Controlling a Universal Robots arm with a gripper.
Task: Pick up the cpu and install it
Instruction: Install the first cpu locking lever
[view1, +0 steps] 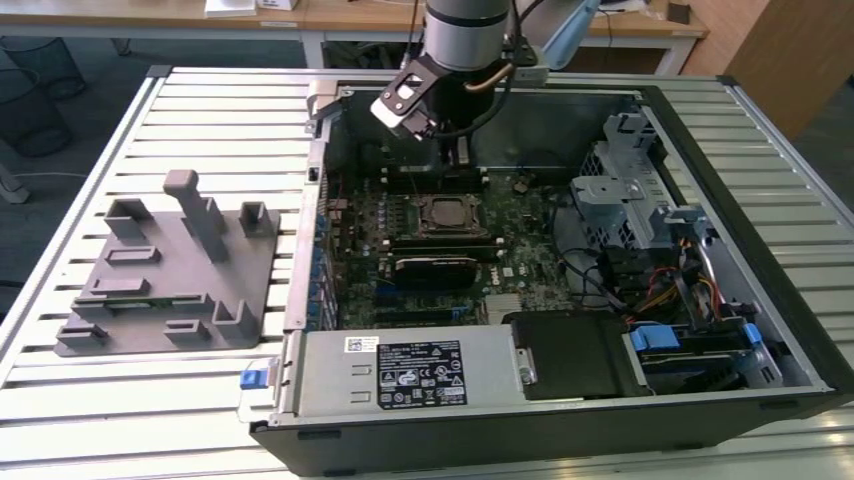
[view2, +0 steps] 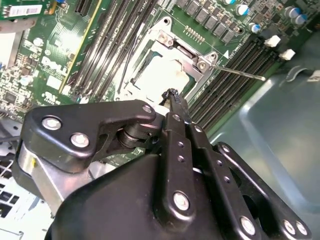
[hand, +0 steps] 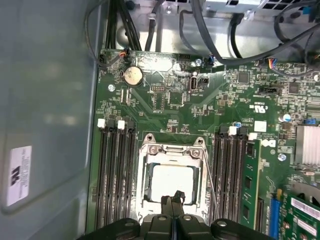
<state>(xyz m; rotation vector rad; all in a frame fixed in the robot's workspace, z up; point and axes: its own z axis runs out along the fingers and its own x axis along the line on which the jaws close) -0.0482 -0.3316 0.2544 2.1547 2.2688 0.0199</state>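
cpu (hand: 170, 181) in socket (hand: 173, 149), fingers (hand: 168, 209) pressed together

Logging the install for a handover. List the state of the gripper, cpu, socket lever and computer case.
gripper: shut, empty, over the socket.
cpu: lying flat in the socket.
socket lever: not latched.
computer case: open, side panel off.

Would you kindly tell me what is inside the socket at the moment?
The cpu lies inside the socket, its pale top showing. In the first wrist view the shut gripper hangs over one edge of the cpu and covers it. Whatever lies under the cpu is hidden.
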